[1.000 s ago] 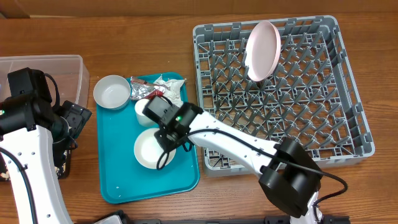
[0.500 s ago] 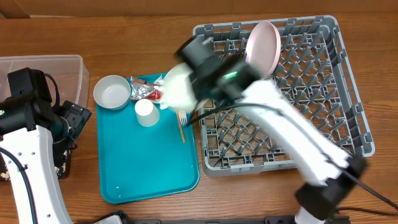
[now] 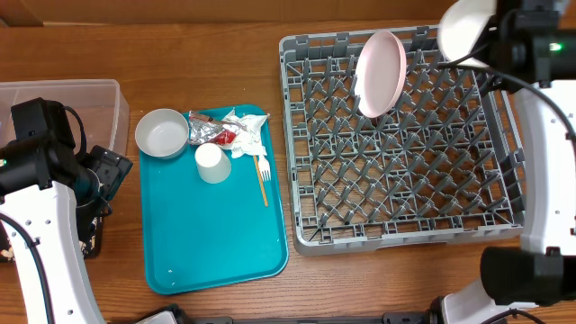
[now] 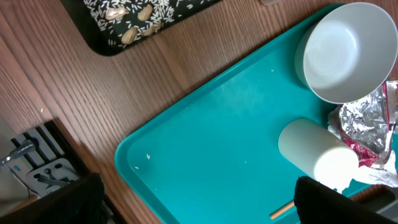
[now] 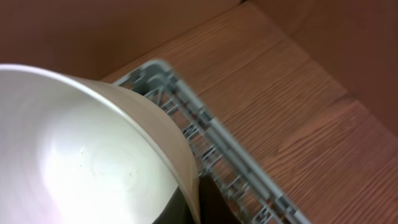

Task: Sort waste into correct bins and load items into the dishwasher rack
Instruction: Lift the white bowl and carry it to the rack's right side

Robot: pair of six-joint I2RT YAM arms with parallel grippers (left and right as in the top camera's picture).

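Observation:
My right gripper (image 3: 498,36) is shut on the rim of a small white bowl (image 3: 463,25) and holds it above the far right corner of the grey dishwasher rack (image 3: 414,171). The bowl fills the right wrist view (image 5: 81,155), with the rack corner (image 5: 217,146) below. A pinkish plate (image 3: 379,72) stands upright in the rack. On the teal tray (image 3: 216,243) lie a white cup (image 3: 212,163), a fork (image 3: 263,177), a crumpled napkin (image 3: 247,130) and a foil wrapper (image 3: 209,132). A second bowl (image 3: 162,133) sits at its far left corner. My left gripper (image 4: 199,205) is open and empty by the tray's left edge.
A clear plastic tub (image 3: 63,90) stands at the far left. A black tray (image 4: 137,18) holding rice crumbs and nuts lies beside the teal tray. The left wrist view also shows the bowl (image 4: 348,50), cup (image 4: 317,152) and foil (image 4: 367,121).
My right gripper took a bowl from the teal tray, lifted it and swung it right to the rack's far right corner. The fork under it now shows. The left arm has not moved.

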